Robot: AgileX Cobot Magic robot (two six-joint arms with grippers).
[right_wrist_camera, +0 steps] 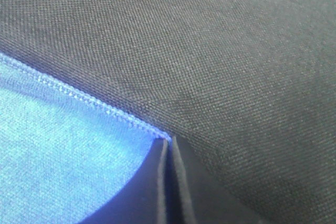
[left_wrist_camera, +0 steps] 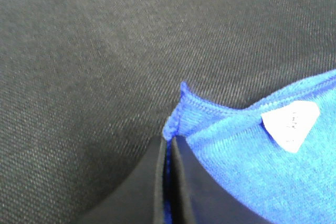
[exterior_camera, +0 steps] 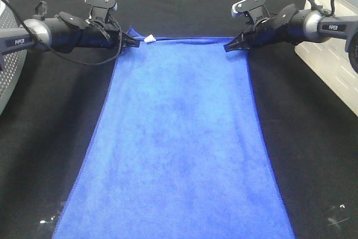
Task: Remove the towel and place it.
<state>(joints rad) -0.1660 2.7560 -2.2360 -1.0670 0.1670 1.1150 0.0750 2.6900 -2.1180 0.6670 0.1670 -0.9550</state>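
Blue plush fills the middle of my overhead view: the towel (exterior_camera: 179, 138) lies flat on the black cloth (exterior_camera: 313, 149), running from about 12 o'clock, where its far edge sits between the two arms, down to 6 o'clock, where it passes out of frame. Its stitched long edges spread wider toward me. A small white tag (exterior_camera: 149, 40) sits at the far corner near 11 o'clock.

My left gripper (exterior_camera: 134, 42) comes in from 9 o'clock and meets that tagged corner. On the left wrist camera I see its jaws pressed together with a sliver of blue between them, the towel corner (left_wrist_camera: 181, 109) puckered up just past the tips and the tag (left_wrist_camera: 290, 125) lying just beside. So the left claw is clenched on the towel.

My right gripper (exterior_camera: 228, 46) reaches in from 3 o'clock to the other far corner. On the right wrist camera its jaws are closed tight right where the stitched hem (right_wrist_camera: 94, 102) ends; the towel (right_wrist_camera: 58, 156) spreads to one side of them and black cloth (right_wrist_camera: 236, 51) to the other. I read that claw as clenched on the towel's corner too, though the pinched cloth itself is barely visible there.

At 3 o'clock a white crate (exterior_camera: 335, 54) stands on the table's edge, and a grey perforated housing (exterior_camera: 10, 60) stands at 9 o'clock.
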